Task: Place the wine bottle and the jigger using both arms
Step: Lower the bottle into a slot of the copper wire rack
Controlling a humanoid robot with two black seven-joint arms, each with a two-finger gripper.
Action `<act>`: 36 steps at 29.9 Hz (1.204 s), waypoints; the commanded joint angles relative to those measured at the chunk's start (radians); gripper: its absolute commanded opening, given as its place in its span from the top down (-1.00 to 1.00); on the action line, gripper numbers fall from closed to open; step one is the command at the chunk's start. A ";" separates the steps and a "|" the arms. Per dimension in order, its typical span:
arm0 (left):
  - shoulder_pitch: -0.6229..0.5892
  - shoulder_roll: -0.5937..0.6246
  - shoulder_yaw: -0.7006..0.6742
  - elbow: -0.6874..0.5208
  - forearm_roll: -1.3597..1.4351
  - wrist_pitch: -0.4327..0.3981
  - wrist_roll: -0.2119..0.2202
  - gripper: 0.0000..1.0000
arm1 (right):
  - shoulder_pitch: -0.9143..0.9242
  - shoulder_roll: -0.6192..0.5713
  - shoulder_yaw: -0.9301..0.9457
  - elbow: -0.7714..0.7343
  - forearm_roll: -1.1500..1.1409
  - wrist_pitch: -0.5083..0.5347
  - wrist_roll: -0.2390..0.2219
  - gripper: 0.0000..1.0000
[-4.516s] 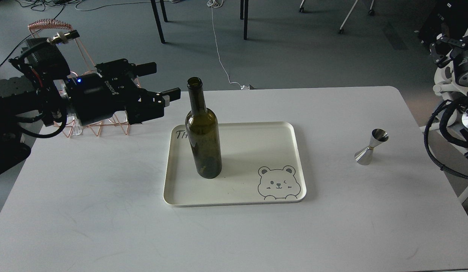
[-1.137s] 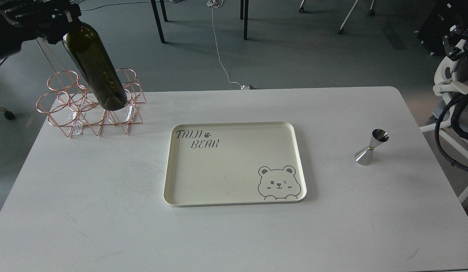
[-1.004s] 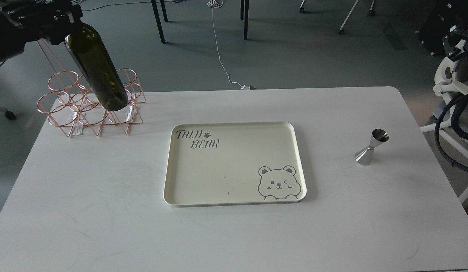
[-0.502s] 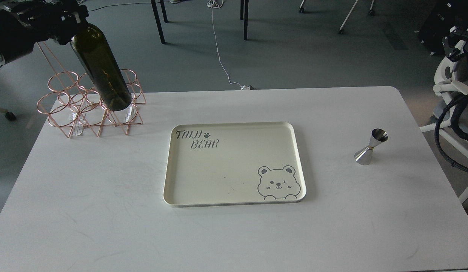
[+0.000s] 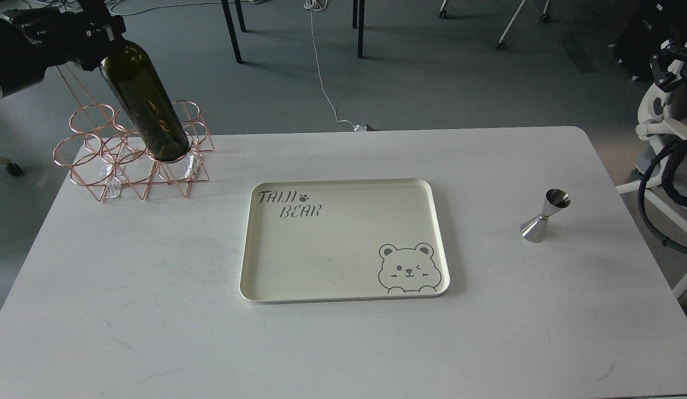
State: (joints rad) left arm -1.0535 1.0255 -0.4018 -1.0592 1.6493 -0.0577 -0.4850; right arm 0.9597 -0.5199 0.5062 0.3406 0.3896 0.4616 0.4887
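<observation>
The wine bottle (image 5: pixel 147 102) is dark olive-green and hangs tilted at the far left, neck up and to the left. My left gripper (image 5: pixel 104 34) is shut on its neck, which is only partly hidden inside the gripper. The bottle's base sits at a front ring of the copper wire rack (image 5: pixel 94 160); I cannot tell whether it rests in the ring. The jigger (image 5: pixel 544 216) stands upright on the white table (image 5: pixel 343 343) at the right, untouched. Of my right arm only a black part (image 5: pixel 671 58) shows at the right edge, with no fingers told apart.
A cream tray (image 5: pixel 440 238) with a bear drawing lies in the table's middle with nothing on it. Black cables (image 5: pixel 654 188) hang at the right edge. Chair and table legs stand on the floor beyond the table.
The bottle left the tray, gripped by my left gripper, and went up and left to the rack. In the last second its base shifted slightly left at the ring. The jigger has not moved.
</observation>
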 commanded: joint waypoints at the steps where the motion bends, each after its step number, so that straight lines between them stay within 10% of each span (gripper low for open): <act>1: -0.002 -0.001 -0.002 0.001 -0.003 0.002 -0.003 0.82 | 0.002 0.000 0.000 0.000 0.000 0.000 0.000 -0.99; 17: 0.013 -0.045 0.046 0.002 -0.005 0.006 -0.003 0.74 | 0.001 -0.002 0.000 0.000 0.000 0.000 0.000 -0.99; 36: 0.017 -0.084 0.087 0.084 -0.016 0.007 -0.004 -0.16 | -0.003 0.000 0.000 0.000 0.000 0.000 0.000 -0.99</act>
State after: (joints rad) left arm -1.0365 0.9428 -0.3187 -0.9754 1.6364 -0.0512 -0.4885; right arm 0.9556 -0.5201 0.5062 0.3405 0.3896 0.4617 0.4887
